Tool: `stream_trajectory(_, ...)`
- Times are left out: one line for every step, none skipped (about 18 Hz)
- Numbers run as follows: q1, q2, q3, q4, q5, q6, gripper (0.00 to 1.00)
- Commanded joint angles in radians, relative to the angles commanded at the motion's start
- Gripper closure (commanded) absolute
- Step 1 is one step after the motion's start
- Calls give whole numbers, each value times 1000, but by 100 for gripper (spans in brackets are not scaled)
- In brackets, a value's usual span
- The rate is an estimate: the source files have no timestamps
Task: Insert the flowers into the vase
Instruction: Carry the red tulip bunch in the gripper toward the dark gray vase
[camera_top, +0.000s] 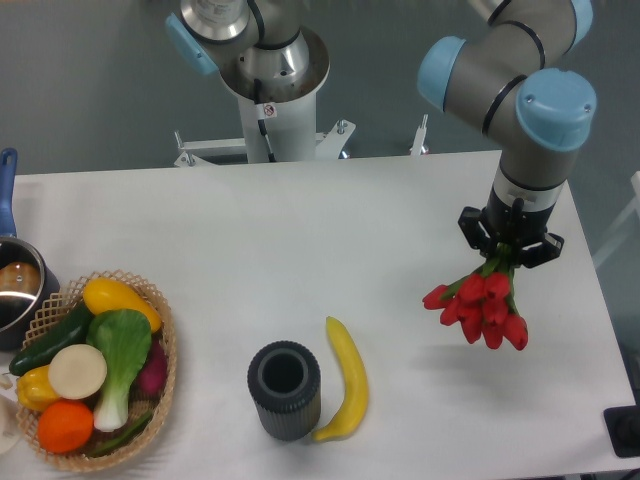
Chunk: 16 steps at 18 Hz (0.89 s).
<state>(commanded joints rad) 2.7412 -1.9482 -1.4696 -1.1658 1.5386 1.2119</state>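
The flowers, a bunch of red tulips with short green stems, hang buds-down from my gripper at the right side of the table. The gripper is shut on the green stems and holds the bunch above the tabletop. The vase, a small dark grey ribbed cylinder with a round open mouth, stands upright near the front middle of the table, well to the left of and nearer the front than the flowers. Its mouth is empty.
A yellow banana lies just right of the vase, touching or nearly touching it. A wicker basket of toy vegetables and fruit sits at the front left. A metal pot with blue handle stands at the left edge.
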Motion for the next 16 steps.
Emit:
stream_trajectory(-2,2,0,0,0,2,100)
stream_trajectory(-3,8,0,-2,-8,2,100)
stream_trajectory(-3,12,0,0,-26,0,100)
stream_trajectory(-5,17,0,3,-52,-8,100)
stream_trajectory(-9,28,0,5,-79,-12,100)
stream_trajectory(-15,40,-5,6,-92,-20,100)
stream_trajectory(-23,60,-18,9,-95,-21,100)
stream_trajectory(-43,78,-23,21,-109,-21,100)
stream_trajectory(-69,90,-28,43,-148,-31,100)
stream_trajectory(-78,112,-35,69,-211,-66,100)
stream_trajectory(-81,132,-40,112,-288,-105,100)
stream_trajectory(-84,140,-49,167,-358,-136,100)
stream_trajectory(-95,147,-57,222,-409,-165,100)
stream_trajectory(-110,156,-67,266,-458,-196,100)
stream_trajectory(-117,156,-77,302,-516,-243,100)
stream_trajectory(-118,160,-84,337,-602,-299,100)
